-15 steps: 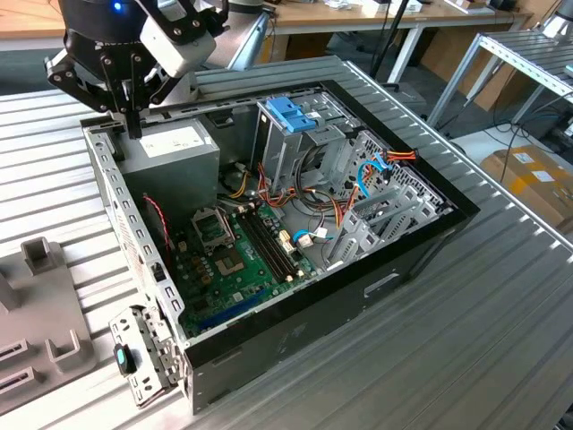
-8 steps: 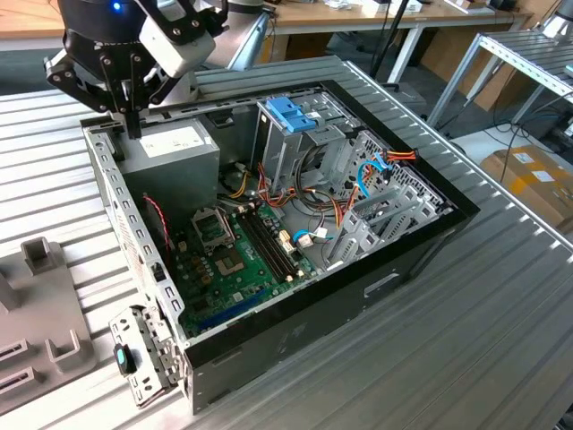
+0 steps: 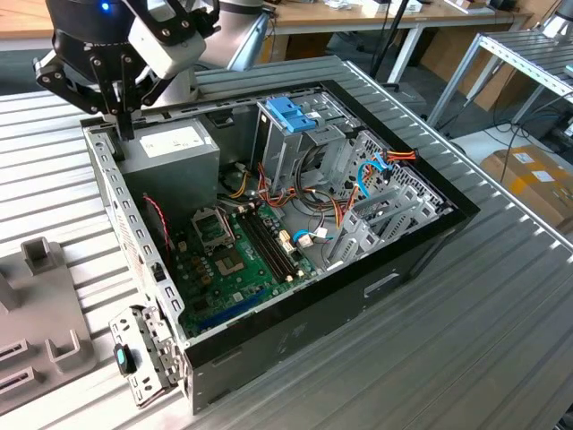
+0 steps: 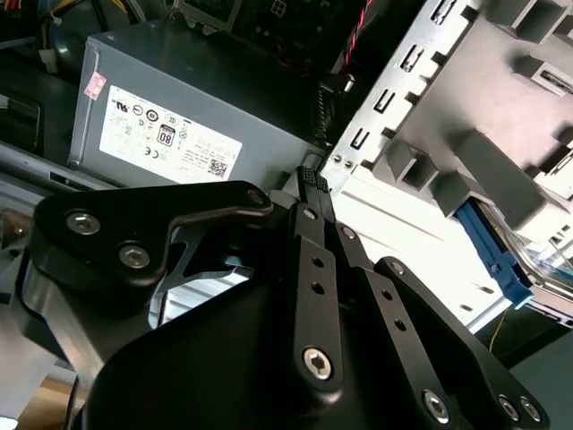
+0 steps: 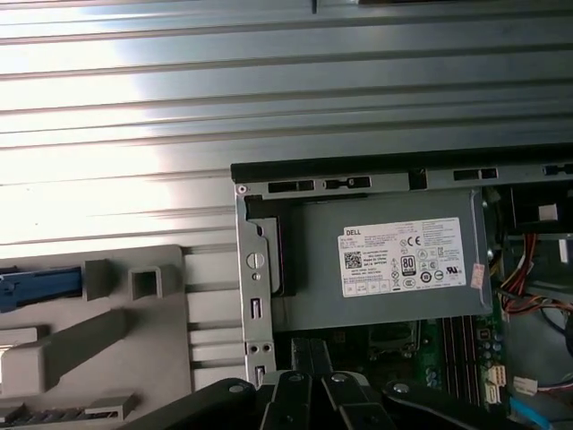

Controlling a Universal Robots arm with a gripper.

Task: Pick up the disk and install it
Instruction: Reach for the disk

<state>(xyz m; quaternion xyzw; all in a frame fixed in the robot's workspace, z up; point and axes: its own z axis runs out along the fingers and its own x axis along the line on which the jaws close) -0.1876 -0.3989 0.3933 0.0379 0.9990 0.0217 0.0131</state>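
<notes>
Steel case wall (image 4: 394,98) stood just beside the tool (image 4: 309,179), whose jaws were narrow and held nothing; a low swing toward the disk (image 4: 492,251) could strike that wall. I counted one disk, blue-railed, in one grey holder (image 4: 488,116) well apart from the tool, one case (image 3: 421,242), one power supply (image 4: 179,125).

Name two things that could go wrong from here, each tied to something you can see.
1. The gripper, fingers shut, hangs just over the case's perforated wall beside the power supply; a downward move could strike that metal edge.
2. Loose cables crowd the space beside the blue-latched drive cage; they could snag or get pinched there.
</notes>
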